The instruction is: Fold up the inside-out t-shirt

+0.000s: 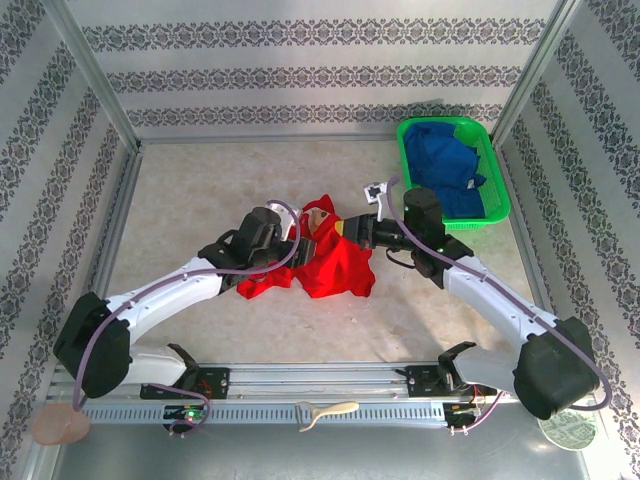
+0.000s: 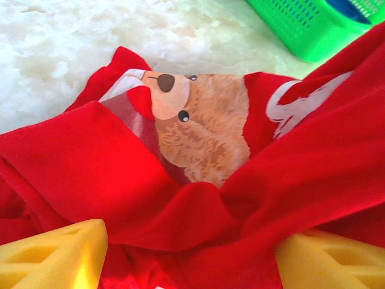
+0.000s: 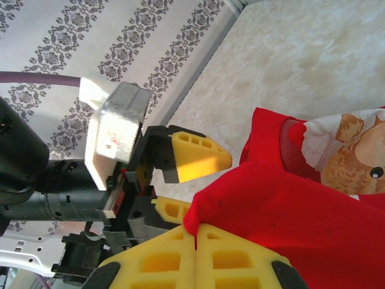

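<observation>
- Top external: the inside-out t-shirt (image 1: 335,268) is seen bunched mid-table.
- Left wrist: the left gripper (image 2: 191,236) is spread open over slack cloth.
- Right wrist: the right gripper (image 3: 195,233) is clamped on a thin edge — easily tugged free.

The inside-out t-shirt (image 1: 335,262) is bright red and lies crumpled in a loose heap near the middle of the counter (image 1: 200,190), not spread flat. Its far end stands up in a small peak, while the rest slumps toward the near side and spills left. Deep folds run across the cloth. Between them shows a brown teddy-bear print (image 2: 201,129) with white lettering (image 2: 295,105) to its right. One folded edge is pinched in the right gripper (image 3: 195,238).
</observation>
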`<state>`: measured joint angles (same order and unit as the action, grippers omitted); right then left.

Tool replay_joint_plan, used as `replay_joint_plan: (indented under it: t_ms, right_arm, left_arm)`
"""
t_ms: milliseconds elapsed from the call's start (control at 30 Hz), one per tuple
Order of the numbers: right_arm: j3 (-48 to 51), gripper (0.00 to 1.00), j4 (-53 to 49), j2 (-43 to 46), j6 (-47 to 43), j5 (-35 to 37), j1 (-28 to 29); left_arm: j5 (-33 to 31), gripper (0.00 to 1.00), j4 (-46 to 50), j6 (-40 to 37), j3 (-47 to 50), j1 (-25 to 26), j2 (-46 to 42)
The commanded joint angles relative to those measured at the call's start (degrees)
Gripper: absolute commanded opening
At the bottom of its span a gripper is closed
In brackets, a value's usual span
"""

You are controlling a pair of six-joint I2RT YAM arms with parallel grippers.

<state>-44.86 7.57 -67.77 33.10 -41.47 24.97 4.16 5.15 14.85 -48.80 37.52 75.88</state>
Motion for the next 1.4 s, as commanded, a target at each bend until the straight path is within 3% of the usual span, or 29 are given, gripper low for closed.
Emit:
replay_joint_plan:
  t_ms: [0,233,400,433,533,600,733,900,967,1000,1133,1267,1367]
  right_arm:
    - [0.42,0.0,1.93,1.8,0.34,-1.71,0.25]
    - [-0.22,0.0,2.08,2.38,0.88,-1.9,1.46]
    - [0.2,0.0,2.06,2.04,0.63,-2.46,1.45]
    - [0.49,0.0,2.07,2.15,0.43,-2.62,1.1]
    - [1.8,0.0,2.26,2.81,0.94,-3.25,-2.15]
    - [3.05,0.0,2.46,2.83,1.51,-3.41,-5.79]
    - [3.41,0.0,4.66,-1.83,3.11,-2.94,-10.35]
    - [-0.8,0.03,10.04,-13.9,6.68,-0.11,-9.66]
    - [-2.84,0.38,10.42,-17.04,7.45,1.35,-8.65]
    - [-3.21,0.48,10.38,-17.32,7.65,2.13,-8.24]
    - [0.59,0.6,7.32,-9.3,7.59,8.98,-6.97]
    - [5.56,0.62,-1.17,4.46,5.31,18.25,-3.83]
    - [7.04,0.6,-8.56,13.71,3.27,27.0,2.34]
  left_arm:
    - [-2.26,0.73,-0.8,-2.18,-1.29,0.63,1.68]
    - [7.59,0.78,-5.42,-3.39,-3.97,0.63,7.64]
    - [16.44,0.81,-15.59,-1.28,-5.08,0.65,12.16]
    - [18.46,0.75,-18.26,-0.7,-5.11,0.54,12.98]
    - [26.19,0.26,-18.17,0.18,-7.84,-1.28,14.05]
    - [32.73,0.01,-21.2,2.92,-6.14,-4.54,11.68]
    - [44.21,0.0,-26.91,9.86,-1.36,-11.25,5.34]
    - [55.31,0.0,-37.37,20.31,1.98,-14.73,1.82]
    - [57.26,0.0,-43.87,25.48,2.88,-14.92,2.5]
    - [57.97,0.0,-48.31,28.71,3.53,-15.13,3.27]
    - [58.79,0.0,-61.61,38.47,5.49,-16.45,6.41]
    - [58.64,0.0,-65.42,41.04,6.67,-17.5,8.21]
    - [58.68,0.0,-65.57,41.07,6.93,-18.03,8.52]
